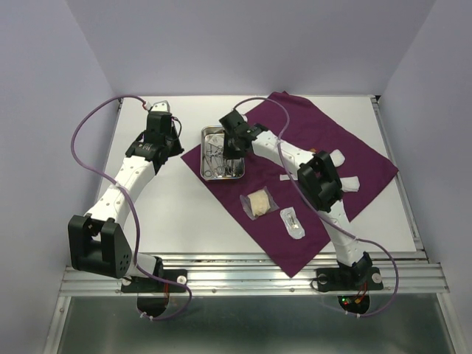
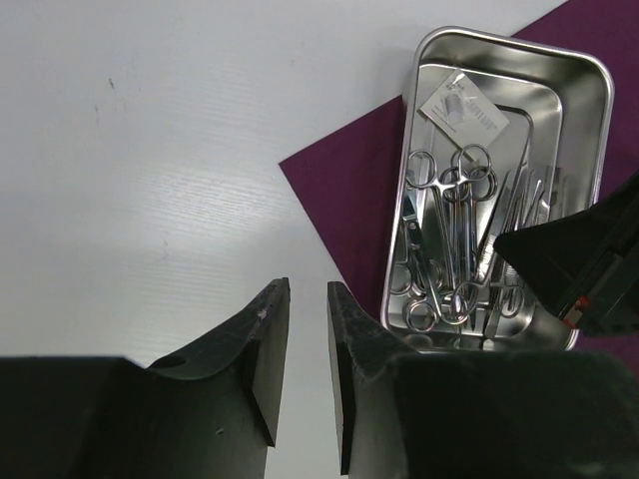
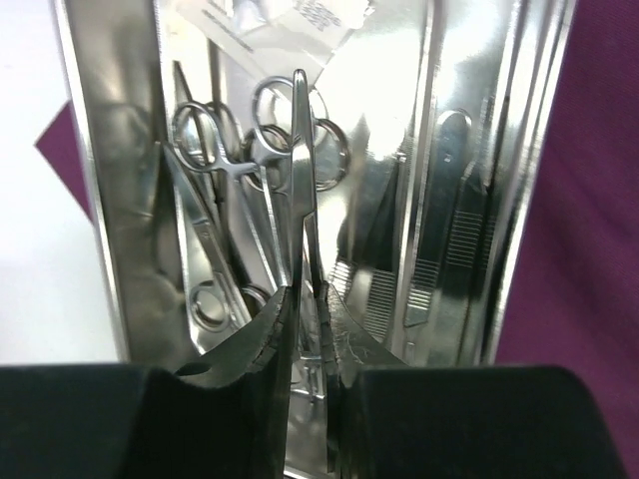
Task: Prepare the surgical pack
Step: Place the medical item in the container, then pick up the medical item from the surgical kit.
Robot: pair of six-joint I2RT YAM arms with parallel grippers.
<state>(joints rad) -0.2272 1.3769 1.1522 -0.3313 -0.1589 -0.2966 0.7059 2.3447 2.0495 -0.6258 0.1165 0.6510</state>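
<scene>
Forceps (image 3: 301,130), slim steel, clamped in right gripper (image 3: 307,296) over shiny rectangular steel tray (image 3: 100,200). Left gripper (image 2: 308,299) narrowly parted, empty, above white table (image 2: 150,200) left of tray.

Right wrist view: shiny rectangular steel tray (image 3: 95,200) was cut off top and bottom. Slim steel instrument (image 3: 302,150) ran down between the fingers of the right gripper (image 3: 306,299). Its lower end was hidden there, so scissors or forceps, couldn't tell. Clear printed packet (image 3: 310,15) was clipped by the top edge, print blurred.

Left wrist view: right gripper covered the tray's lower-right corner. Plum-purple cloth (image 2: 339,190) was cut off at the right edge.

Top view: right arm (image 1: 284,155) hid parts of the white gauze pads (image 1: 354,184). Tray contents were too small to sort.
</scene>
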